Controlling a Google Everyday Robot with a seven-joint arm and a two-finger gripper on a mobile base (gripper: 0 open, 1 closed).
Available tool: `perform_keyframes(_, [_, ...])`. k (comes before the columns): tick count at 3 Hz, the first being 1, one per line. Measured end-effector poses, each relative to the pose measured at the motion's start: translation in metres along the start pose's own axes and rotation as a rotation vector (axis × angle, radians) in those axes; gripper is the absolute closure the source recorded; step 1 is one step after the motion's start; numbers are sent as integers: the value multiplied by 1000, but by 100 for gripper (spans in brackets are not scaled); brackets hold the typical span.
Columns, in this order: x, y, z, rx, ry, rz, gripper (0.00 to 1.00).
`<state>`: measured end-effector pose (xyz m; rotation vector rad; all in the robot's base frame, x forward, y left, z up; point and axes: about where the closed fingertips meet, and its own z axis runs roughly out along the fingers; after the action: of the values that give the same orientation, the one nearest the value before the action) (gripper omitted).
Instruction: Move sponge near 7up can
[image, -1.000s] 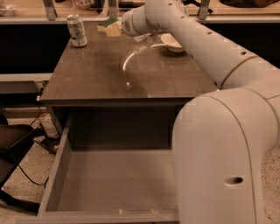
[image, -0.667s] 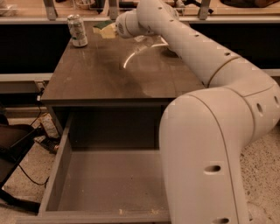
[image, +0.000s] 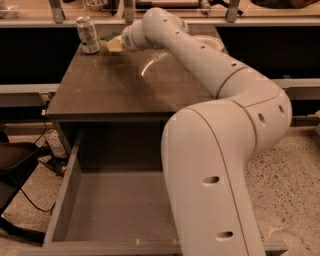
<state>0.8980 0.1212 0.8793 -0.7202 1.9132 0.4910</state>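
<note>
7up can (image: 88, 34) left, sponge (image: 111, 45) beside — gripper (image: 119, 43) rightmost

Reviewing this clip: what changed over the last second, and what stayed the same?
The white arm swung left, taking the gripper and the green-topped pale yellow foam sponge at its tip toward the upright silver-green 7up can. The sponge is now just right of the can. The can, the dark tabletop and the open drawer below it stayed put.
</note>
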Motion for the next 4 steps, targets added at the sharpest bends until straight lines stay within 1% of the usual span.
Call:
perform_keyframes(1, [9,5,13,6,0,34,100])
perform_keyframes(2, [10,7,14,3,2,33,82])
perform_keyframes(3, [12,9,17,-1,5,33,58])
perform_keyframes(4, [14,11,20,-5,9,33,27])
